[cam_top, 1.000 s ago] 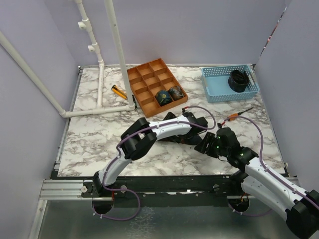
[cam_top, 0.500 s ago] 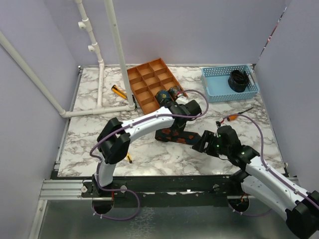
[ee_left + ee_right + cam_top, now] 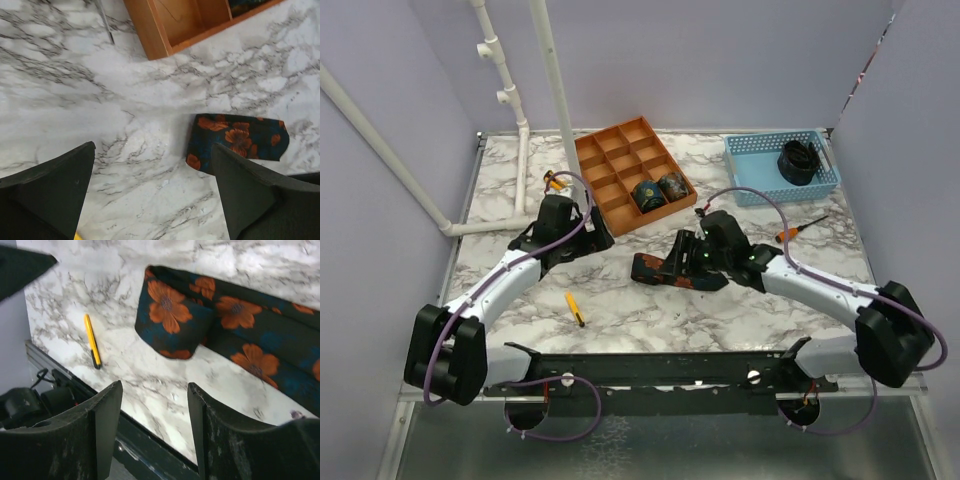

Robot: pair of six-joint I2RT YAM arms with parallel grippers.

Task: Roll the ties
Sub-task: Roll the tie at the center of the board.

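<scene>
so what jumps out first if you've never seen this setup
The dark tie with orange flowers lies in the middle of the marble table, one end folded over, with the right hand hovering open by it. Next come the orange tray at the back holding two rolled ties, and the blue basket at the far right.

the left gripper (image 3: 152,147) hangs over the marble table (image 3: 60,100), jaws spread wide with bare marble between them. a tie (image 3: 237,142) with orange flowers lies beside the right jaw. beyond it sits an orange tray (image 3: 150,35) corner.
</scene>
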